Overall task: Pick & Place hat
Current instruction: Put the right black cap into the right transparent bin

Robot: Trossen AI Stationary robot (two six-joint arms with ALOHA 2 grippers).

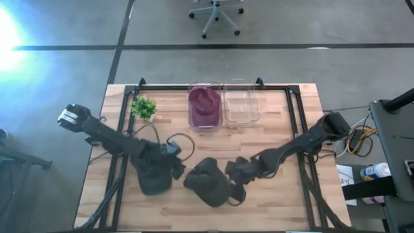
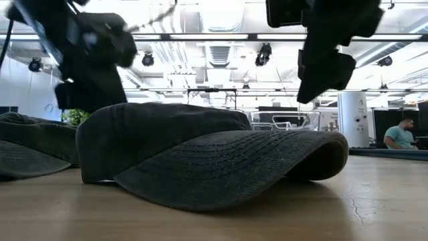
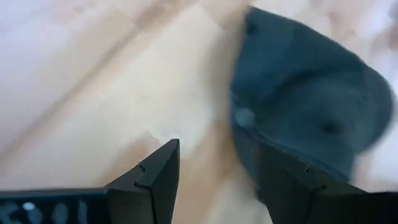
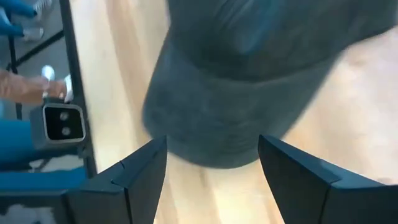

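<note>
A dark grey cap (image 1: 208, 181) of washed cotton, with rows of stitching on its brim, is lying crown-up on the wooden bench (image 1: 272, 200), near the front middle. The right hand (image 1: 236, 175) is being held just beside the cap's right edge, slightly above it, with its fingers (image 4: 140, 177) standing wide apart and nothing gripped between them; the brim is showing in the gap. A second dark cap (image 1: 154, 173) is lying to the left, under the left hand (image 1: 169, 162), whose fingers (image 3: 158, 177) are likewise spread open and empty. Behind, a purple-filled clear container (image 1: 205, 105), an empty clear container (image 1: 240, 103) and a small green plant (image 1: 143, 107) are standing.
</note>
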